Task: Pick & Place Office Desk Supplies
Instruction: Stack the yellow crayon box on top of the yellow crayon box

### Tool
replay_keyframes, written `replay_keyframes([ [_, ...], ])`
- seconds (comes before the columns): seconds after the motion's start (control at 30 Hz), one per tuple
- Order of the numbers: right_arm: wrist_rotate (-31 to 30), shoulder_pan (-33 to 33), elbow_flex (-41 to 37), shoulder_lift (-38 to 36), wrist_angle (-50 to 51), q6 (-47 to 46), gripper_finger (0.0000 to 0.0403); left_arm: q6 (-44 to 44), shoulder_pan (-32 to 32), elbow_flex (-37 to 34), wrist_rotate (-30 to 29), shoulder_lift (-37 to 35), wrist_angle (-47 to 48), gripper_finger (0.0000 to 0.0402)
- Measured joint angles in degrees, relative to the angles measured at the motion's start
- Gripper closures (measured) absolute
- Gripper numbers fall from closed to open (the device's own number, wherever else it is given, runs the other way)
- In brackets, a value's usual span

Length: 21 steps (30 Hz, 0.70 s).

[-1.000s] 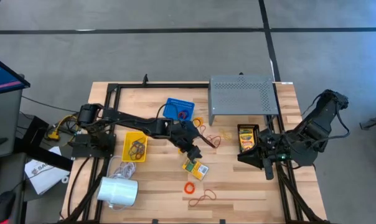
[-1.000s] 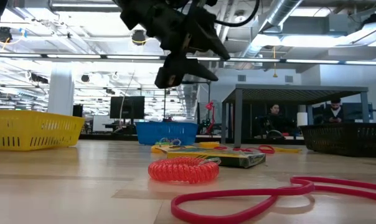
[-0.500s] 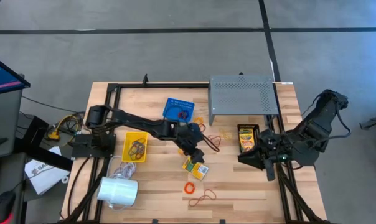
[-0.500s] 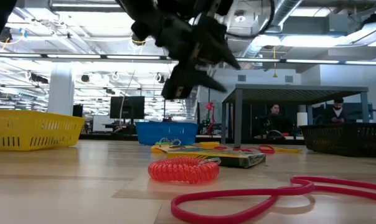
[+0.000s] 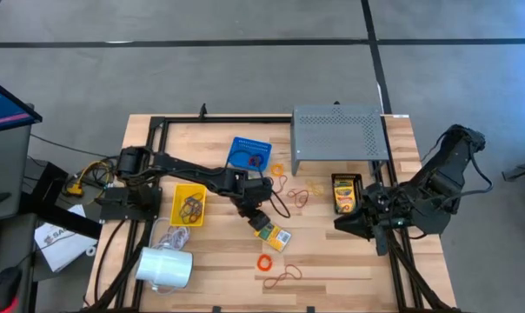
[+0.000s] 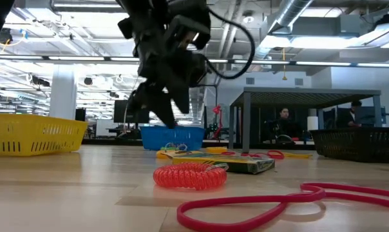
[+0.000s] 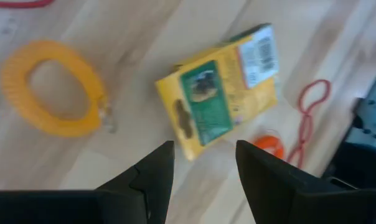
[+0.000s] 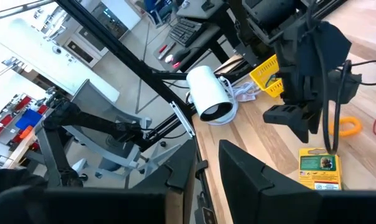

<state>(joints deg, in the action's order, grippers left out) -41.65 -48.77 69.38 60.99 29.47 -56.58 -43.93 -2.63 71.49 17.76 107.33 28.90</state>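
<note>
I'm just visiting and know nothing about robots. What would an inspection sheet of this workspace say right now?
Surface: wooden table, bare at the front right.
Job's things: crayon box flat mid-table; second crayon box by the grey shelf; orange coil band; yellow tray; blue tray.
Clutter: white cylinder at front left.
Grippers: left gripper open, above the mid-table box; right gripper at the table's right, empty.
Cables: white cord beside the cylinder.
Surroundings: seated people beyond the table.
</note>
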Motion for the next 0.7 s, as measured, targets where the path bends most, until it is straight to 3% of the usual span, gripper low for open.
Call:
replay_keyframes([
  [0.7,0.0,0.0,0.0,0.0,-1.4,0.2,0.0334,-3.1,0.0,-6.8,-0.2,0.0,-10.2,0.0234],
])
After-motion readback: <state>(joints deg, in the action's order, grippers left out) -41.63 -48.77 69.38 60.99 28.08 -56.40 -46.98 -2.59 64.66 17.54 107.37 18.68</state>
